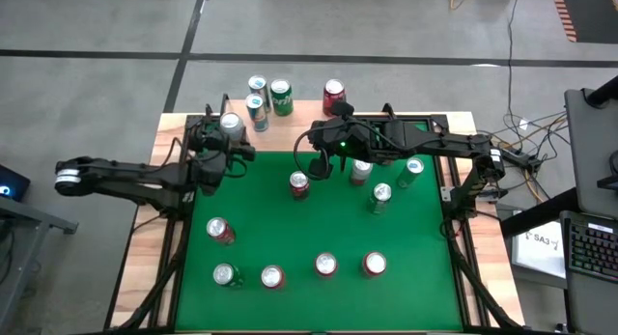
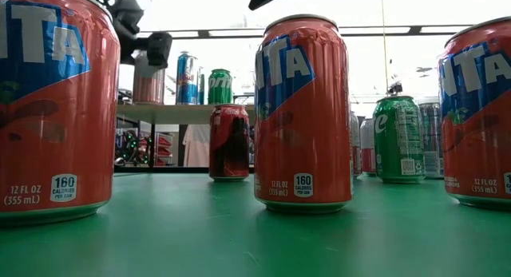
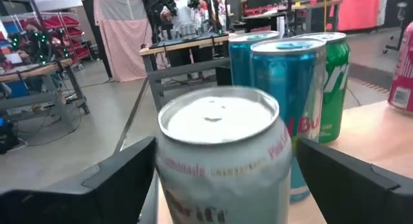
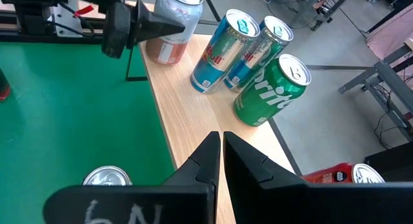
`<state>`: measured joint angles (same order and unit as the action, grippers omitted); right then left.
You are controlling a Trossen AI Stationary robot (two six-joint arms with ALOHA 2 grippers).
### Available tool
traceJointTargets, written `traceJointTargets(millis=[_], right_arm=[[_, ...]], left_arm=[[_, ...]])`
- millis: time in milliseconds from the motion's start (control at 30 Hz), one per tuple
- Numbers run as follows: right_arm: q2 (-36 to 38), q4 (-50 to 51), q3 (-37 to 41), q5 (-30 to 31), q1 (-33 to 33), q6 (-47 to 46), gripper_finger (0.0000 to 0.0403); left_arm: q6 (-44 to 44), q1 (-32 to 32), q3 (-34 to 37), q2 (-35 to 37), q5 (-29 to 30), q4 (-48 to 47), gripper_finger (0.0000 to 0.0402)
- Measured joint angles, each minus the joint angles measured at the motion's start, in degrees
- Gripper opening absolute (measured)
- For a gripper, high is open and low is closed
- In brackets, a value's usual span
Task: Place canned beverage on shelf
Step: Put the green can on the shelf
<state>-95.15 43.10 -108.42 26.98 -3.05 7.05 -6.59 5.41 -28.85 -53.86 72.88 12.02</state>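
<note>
Silver can (image 1: pixel 231 123) stood upright on the shelf (image 1: pixel 299 108) at the upper left of the high view, between the fingers of the left gripper (image 1: pixel 229 132), whose jaws stood wide apart on either side of it. In the left wrist view the same can (image 3: pixel 222 156) filled the centre, with a dark finger (image 3: pixel 113 185) off each flank and no clamping contact that I could see. The right gripper (image 1: pixel 319 166) hung over the green table (image 1: pixel 309 229) near the middle of the high view, jaws pressed together on nothing.

Judged from this, the step in hand was closing on the can to grasp it. To do it well, the left arm would need to line its jaws up squarely with the can, keeping both fingers clear of its sides until they closed (a brush on either side could tip it), and avoid the two blue cans (image 1: pixel 257 98) and the green can (image 1: pixel 281 97) just beside it on the board.

Readable writing: the green can (image 4: pixel 271 91) in the right wrist view said "Sprite"; the blue can (image 3: pixel 284 114) in the left wrist view showed part of "Red Bull"; the big orange cans (image 2: pixel 303 113) in the low view carried "TA", "12 FL OZ (355 mL)" and "160 CALORIES PER CAN". The silver can's pink lettering was blurred, but "lemonade" could be made out.
</note>
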Motion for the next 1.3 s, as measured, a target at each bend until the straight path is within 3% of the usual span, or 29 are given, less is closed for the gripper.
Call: traceJointTargets(millis=[333,700,767,867,967,1067,1300], right_arm=[[0.0,0.3,0.0,-0.1,0.2,-0.9,0.0012],[2.6,9.6,0.0,-0.2,2.6,-3.7,0.0012],[3.9,11.9,0.0,-0.2,3.2,-5.1,0.0012],[5.4,14.5,0.0,-0.3,4.0,-6.9,0.0012],[6.6,16.6,0.0,-0.5,4.9,-7.9,0.0012],[7.1,18.6,0.0,-0.5,5.9,-9.5,0.0012],[8.0,23.2,0.0,-0.6,9.3,-12.4,0.0012]], left_arm=[[0.8,-3.2,-11.2,2.0,0.0,-17.9,0.0353],[-5.1,-5.8,-32.4,-2.7,-5.6,-56.2,0.0333],[-6.0,-5.8,-35.0,-3.7,-7.5,-61.1,0.0323],[-6.1,-5.7,-38.5,-5.0,-14.9,-66.4,0.0302],[-5.9,-5.6,-41.5,-5.9,-20.3,-71.6,0.0268],[-6.5,-5.5,-44.0,-6.5,-21.0,-77.0,0.0214],[-5.1,-1.5,-46.8,-7.4,-30.6,-80.0,0.0027]])
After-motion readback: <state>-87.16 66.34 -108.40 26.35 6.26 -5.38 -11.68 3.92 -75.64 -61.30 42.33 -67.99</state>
